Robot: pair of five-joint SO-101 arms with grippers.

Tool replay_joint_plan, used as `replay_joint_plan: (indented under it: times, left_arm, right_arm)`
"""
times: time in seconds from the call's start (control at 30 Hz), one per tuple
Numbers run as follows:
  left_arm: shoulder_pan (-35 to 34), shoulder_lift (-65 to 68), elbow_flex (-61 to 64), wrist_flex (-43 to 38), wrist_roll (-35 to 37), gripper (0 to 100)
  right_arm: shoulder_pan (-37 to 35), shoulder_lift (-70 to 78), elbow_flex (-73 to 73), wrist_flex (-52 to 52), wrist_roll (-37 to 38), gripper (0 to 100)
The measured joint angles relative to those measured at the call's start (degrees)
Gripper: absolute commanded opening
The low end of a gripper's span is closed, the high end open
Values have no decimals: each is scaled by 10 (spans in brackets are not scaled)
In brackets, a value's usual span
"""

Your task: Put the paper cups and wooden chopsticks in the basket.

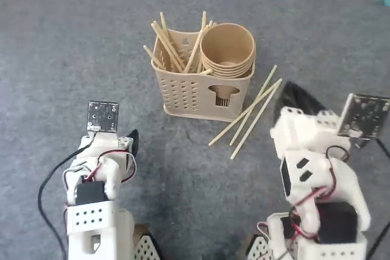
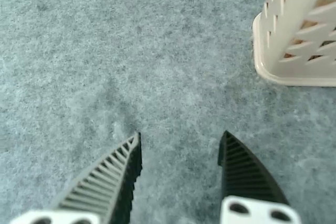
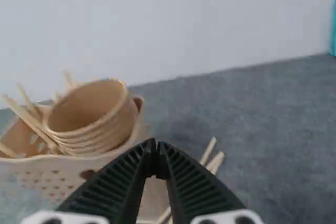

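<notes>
Basket (image 1: pixel 183 98) stands on the grey carpet (image 1: pixel 73 53), with a stack of paper cups (image 1: pixel 226 50) nested in one end and a bundle of wooden chopsticks (image 1: pixel 173 44) leaning in the other. Three loose chopsticks (image 1: pixel 247 114) lie on the carpet just beside it, near my right gripper (image 3: pixel 156 148), its claw pinched closed and empty. My left gripper (image 2: pixel 181 136) hovers with its claw spread wide above the carpet, near the basket's corner
</notes>
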Motion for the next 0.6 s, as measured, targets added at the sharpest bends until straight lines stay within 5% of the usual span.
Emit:
replay_joint_plan:
  times: [0.23, 0.47, 0.6]
  left_arm:
    - [47, 0, -4, 39, -25, 227]
    - [114, 0, -146, 220, -28, 228]
    - [181, 0, -244, 292, -28, 228]
  right_arm:
    - [95, -105, 240, 6, 0, 8]
    - [107, -236, 476, -14, 22, 8]
    - [110, -244, 480, -14, 26, 8]
